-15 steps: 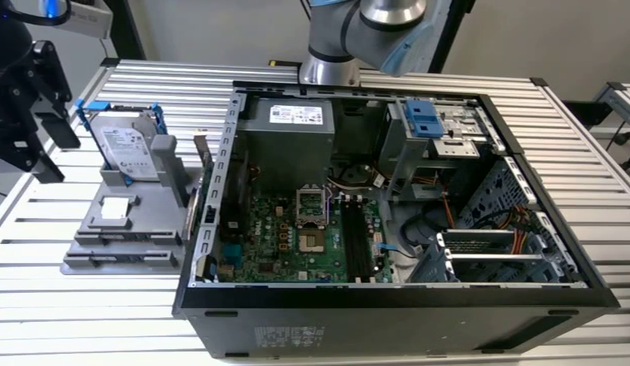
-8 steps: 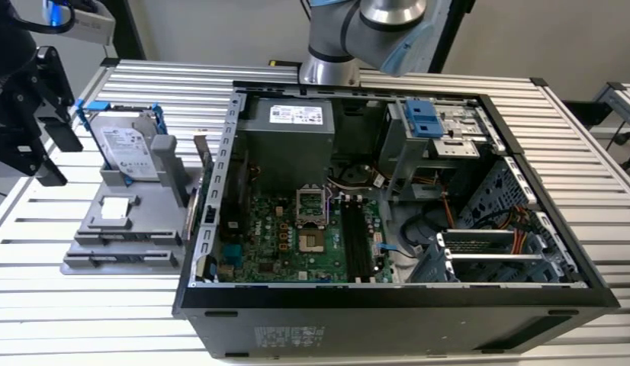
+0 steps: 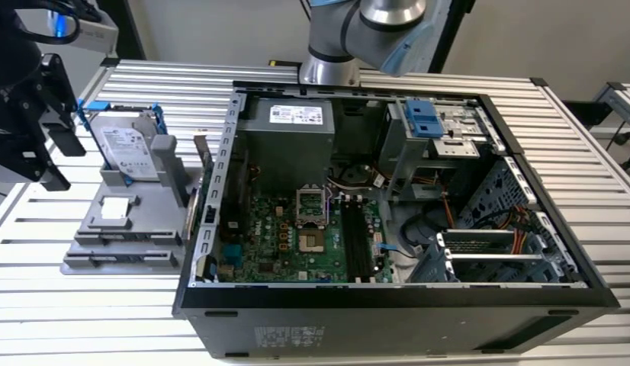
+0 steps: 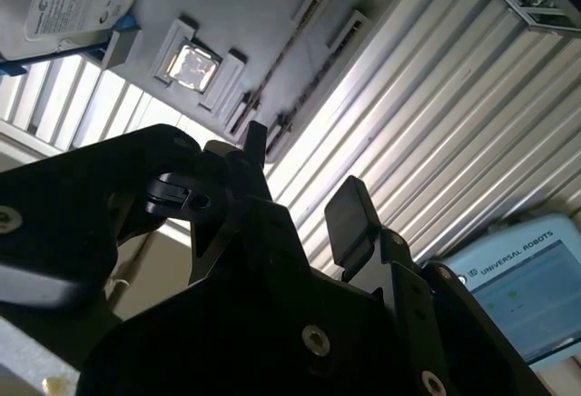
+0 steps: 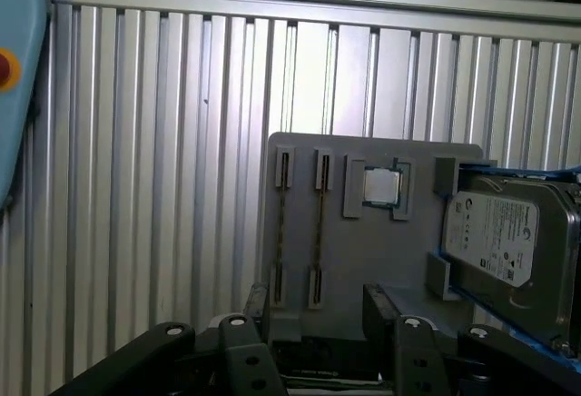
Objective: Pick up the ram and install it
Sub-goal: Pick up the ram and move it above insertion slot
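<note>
Grey plastic holder (image 5: 390,251) held the ram (image 5: 318,225) on edge in a narrow slot, probably so its flat sides could be pinched, while the gripper (image 5: 318,310) faced it from apart, fingers spread and grasping nothing

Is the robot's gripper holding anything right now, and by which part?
Nothing is held. The gripper is open, its jaws apart with nothing between them, near the grey tray where the ram stands on edge in its slot.
</note>
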`<state>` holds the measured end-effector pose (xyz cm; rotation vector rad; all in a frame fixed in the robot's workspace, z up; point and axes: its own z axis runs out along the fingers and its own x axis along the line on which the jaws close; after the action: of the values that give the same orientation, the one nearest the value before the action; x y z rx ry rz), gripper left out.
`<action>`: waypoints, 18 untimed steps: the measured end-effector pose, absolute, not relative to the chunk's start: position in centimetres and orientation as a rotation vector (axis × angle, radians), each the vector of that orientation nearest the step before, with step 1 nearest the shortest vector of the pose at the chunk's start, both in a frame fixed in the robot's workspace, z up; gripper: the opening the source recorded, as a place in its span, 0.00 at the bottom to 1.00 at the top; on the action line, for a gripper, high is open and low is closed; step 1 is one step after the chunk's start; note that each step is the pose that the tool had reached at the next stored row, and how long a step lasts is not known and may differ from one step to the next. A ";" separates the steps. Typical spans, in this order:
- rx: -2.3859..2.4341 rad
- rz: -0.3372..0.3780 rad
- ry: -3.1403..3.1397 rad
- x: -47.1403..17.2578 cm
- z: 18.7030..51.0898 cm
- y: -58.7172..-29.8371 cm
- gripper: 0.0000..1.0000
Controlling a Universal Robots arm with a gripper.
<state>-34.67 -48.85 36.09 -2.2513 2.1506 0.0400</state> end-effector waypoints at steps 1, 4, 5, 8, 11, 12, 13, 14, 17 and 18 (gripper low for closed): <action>-2.251 0.040 2.151 -34.7 36.0 -48.9 1.00; -2.251 0.040 2.151 -34.7 35.6 -48.9 1.00; -2.251 0.040 2.151 -34.7 35.5 -48.9 1.00; -2.251 0.040 2.151 -34.7 35.2 -49.0 1.00; -2.251 0.040 2.151 -34.7 34.8 -49.1 1.00; -2.251 0.040 2.151 -34.7 34.7 -49.1 1.00; -2.251 0.040 2.151 -34.7 34.6 -49.1 1.00; -2.251 0.040 2.151 -34.7 34.5 -49.1 1.00; -2.251 0.040 2.151 -34.7 34.1 -49.2 1.00; -2.251 0.040 2.151 -34.7 34.0 -49.2 1.00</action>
<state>-34.67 -49.18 33.97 -2.2514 2.1506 0.0400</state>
